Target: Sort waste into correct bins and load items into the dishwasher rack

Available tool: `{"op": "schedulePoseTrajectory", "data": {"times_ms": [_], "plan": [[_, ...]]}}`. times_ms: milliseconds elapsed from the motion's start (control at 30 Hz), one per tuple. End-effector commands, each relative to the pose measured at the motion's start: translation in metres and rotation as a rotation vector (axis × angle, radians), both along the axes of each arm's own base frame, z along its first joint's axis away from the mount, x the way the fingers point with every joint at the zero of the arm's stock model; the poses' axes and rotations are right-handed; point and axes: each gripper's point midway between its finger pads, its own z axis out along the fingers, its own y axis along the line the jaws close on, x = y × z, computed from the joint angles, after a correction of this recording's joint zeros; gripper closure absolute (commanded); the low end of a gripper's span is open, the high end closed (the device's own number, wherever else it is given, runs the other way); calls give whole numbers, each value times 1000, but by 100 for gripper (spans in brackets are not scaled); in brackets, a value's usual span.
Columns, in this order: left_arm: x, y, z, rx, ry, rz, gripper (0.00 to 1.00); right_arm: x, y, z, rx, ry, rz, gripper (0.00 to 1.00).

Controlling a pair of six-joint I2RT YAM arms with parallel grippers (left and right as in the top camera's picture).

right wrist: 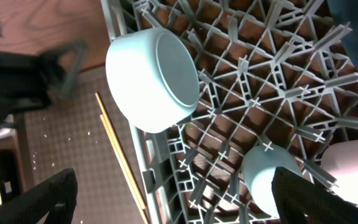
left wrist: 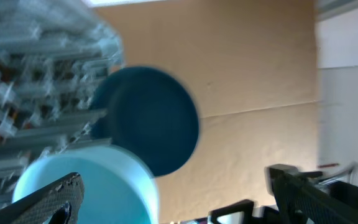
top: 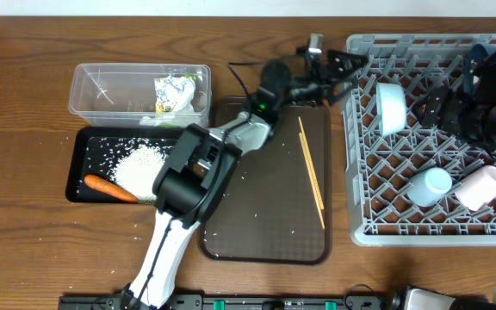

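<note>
The grey dishwasher rack holds a white bowl on its side, a light blue cup and a pink cup. My left gripper is open at the rack's upper left edge, just beside the bowl, touching nothing. Beyond it stands the dark blue dish. My right gripper hangs open over the rack, above the bowl and the light blue cup. The chopsticks lie on the brown serving tray. The clear tub holds a wrapper. Rice and a carrot lie in the black tray.
The left arm stretches from the front edge across the black tray's right end and the brown tray's upper left corner. The right arm covers the rack's upper right part. Stray rice grains dot the brown tray.
</note>
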Motion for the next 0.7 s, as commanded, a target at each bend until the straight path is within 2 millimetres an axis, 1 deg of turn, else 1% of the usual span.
{"op": "schedulePoseTrajectory", "data": {"times_ms": [0, 67, 100, 200, 233, 267, 333, 367, 400, 433, 467, 500, 567, 633, 667], "plan": [[10, 21, 17, -26, -45, -11, 2, 0, 11, 9, 15, -43, 86, 8], [15, 37, 28, -23, -68, -17, 2, 1, 26, 13, 60, -70, 166, 10], [17, 45, 37, -26, -86, -12, 2, 1, 32, 15, 81, -79, 189, 11], [25, 72, 77, -29, -182, 49, 2, 0, 54, 21, 166, -99, 254, 13], [28, 81, 89, -4, -216, 76, 2, -2, 65, 23, 196, -103, 284, 14], [30, 88, 98, 32, -248, 102, 2, -2, 71, 24, 206, -103, 301, 15], [35, 106, 110, 155, -295, 175, 2, -5, 88, 25, 214, -100, 353, 16], [37, 116, 111, 235, -304, 222, 2, -6, 99, 25, 215, -97, 385, 16], [39, 131, 110, 337, -318, 283, 2, -8, 110, 25, 211, -96, 420, 16], [38, 150, 110, 459, -337, 350, 2, -9, 126, 23, 199, -91, 466, 17], [37, 164, 109, 532, -340, 388, 2, -10, 131, 23, 193, -90, 480, 17], [35, 181, 107, 615, -326, 433, 2, -12, 141, 19, 172, -80, 506, 19], [26, 221, 103, 775, -286, 517, 2, -13, 152, 8, 106, -38, 509, 23], [15, 256, 99, 897, -240, 570, 2, -13, 159, -10, 11, 21, 482, 27], [6, 278, 95, 973, -208, 596, 2, -13, 161, -20, -31, 48, 463, 30]]}}
